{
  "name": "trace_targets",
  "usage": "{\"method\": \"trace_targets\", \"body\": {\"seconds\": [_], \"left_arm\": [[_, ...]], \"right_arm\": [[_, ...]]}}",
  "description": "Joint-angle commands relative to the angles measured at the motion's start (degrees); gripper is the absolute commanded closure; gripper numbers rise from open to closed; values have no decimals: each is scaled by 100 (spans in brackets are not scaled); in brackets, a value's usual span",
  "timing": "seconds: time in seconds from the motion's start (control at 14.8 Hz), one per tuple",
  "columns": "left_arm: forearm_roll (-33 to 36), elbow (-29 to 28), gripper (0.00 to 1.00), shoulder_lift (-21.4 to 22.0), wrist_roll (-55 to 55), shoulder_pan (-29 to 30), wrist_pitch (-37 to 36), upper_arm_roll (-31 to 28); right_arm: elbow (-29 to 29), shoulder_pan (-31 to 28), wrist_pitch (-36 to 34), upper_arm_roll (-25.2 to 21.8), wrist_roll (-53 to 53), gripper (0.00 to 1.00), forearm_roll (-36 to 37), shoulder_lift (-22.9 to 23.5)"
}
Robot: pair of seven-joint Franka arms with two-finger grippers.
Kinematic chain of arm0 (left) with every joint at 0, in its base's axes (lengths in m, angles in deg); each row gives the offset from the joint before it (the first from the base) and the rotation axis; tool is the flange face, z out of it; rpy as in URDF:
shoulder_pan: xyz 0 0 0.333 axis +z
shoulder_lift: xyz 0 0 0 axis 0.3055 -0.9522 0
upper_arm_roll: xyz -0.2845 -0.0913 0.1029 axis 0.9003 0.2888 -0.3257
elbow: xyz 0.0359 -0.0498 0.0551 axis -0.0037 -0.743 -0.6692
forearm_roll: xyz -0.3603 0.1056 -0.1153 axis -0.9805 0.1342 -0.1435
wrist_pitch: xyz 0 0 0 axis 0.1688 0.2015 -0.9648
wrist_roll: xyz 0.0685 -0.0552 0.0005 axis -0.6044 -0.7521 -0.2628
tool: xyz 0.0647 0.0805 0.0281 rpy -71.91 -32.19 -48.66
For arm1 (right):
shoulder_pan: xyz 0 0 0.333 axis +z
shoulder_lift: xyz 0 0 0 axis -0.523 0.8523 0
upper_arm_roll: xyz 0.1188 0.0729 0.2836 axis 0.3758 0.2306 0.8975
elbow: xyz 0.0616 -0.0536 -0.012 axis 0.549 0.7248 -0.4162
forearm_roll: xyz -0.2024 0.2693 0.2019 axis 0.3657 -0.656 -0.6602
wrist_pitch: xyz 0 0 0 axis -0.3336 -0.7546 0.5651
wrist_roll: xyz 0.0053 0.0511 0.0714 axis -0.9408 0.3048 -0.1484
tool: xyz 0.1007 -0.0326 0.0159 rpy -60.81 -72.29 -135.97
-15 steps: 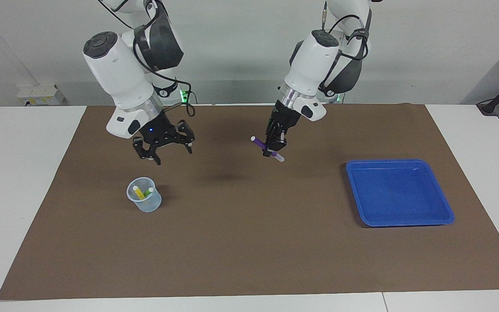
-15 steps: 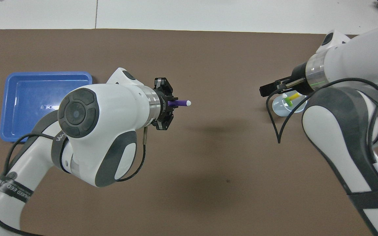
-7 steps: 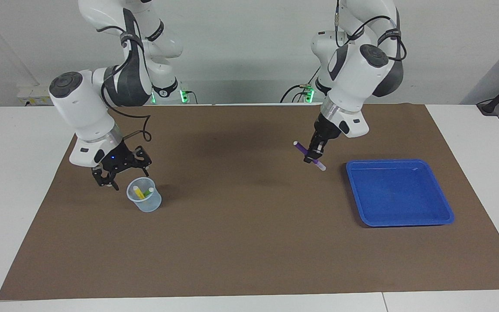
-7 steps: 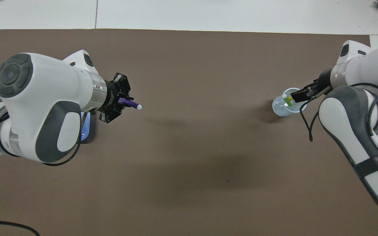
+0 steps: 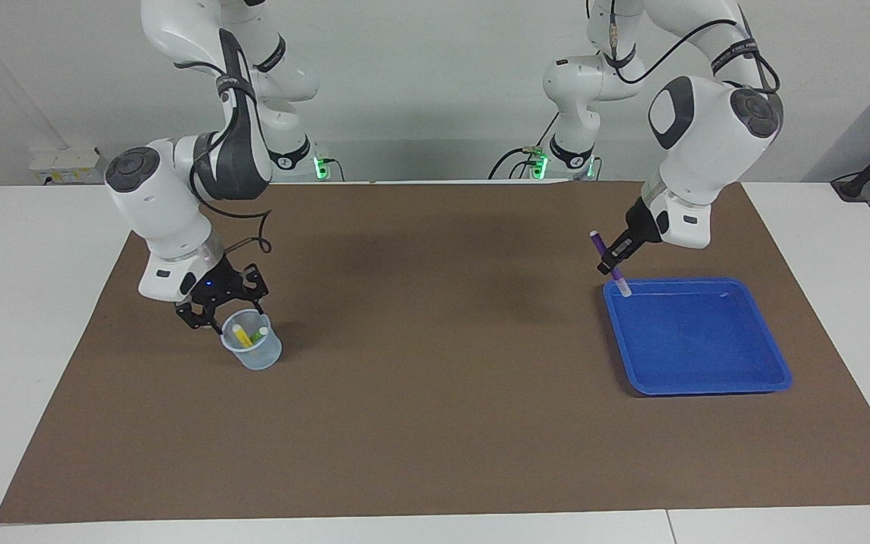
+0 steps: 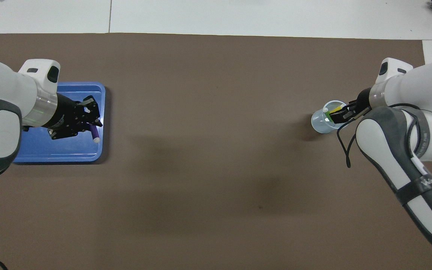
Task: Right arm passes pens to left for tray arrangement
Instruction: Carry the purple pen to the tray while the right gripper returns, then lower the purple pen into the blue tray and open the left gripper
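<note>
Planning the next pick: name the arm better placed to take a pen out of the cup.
Right. Its end effector hangs at the rim of the cup holding the yellow pen and green pen; the left end effector grips the purple pen over the tray.

White desk (image 5: pixel 50 317) under a brown mat (image 5: pixel 435 423); on it, blue tray (image 5: pixel 707 381) toward the left arm's end, translucent cup (image 5: pixel 257 357) toward the right arm's.

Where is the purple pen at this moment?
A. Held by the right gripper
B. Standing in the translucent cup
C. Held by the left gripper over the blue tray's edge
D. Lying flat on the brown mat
C: the left gripper grips the purple pen over the blue tray rim.
</note>
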State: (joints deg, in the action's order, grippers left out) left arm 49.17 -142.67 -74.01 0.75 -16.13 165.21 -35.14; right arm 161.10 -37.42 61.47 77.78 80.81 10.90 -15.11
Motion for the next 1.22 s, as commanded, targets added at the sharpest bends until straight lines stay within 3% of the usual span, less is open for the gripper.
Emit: {"method": "trace_targets", "body": {"seconds": [0.0,0.41,0.68,0.95,1.15], "left_arm": [[278,-256,100,232,-1300,291,-170,45],[691,-283,100,171,-3339,871,5,45],[744,-703,100,-5,-3729,942,951,45],[744,-1022,100,-294,-3835,933,1770,45],[744,-1013,100,-716,-3835,924,2262,45]], "right_arm": [[187,-115,131,74,117,47,135,-130],[170,-141,386,74,135,60,231,1],[178,-80,422,83,74,65,223,20],[178,-88,421,74,91,79,232,20],[170,-114,421,83,117,98,231,28]]}}
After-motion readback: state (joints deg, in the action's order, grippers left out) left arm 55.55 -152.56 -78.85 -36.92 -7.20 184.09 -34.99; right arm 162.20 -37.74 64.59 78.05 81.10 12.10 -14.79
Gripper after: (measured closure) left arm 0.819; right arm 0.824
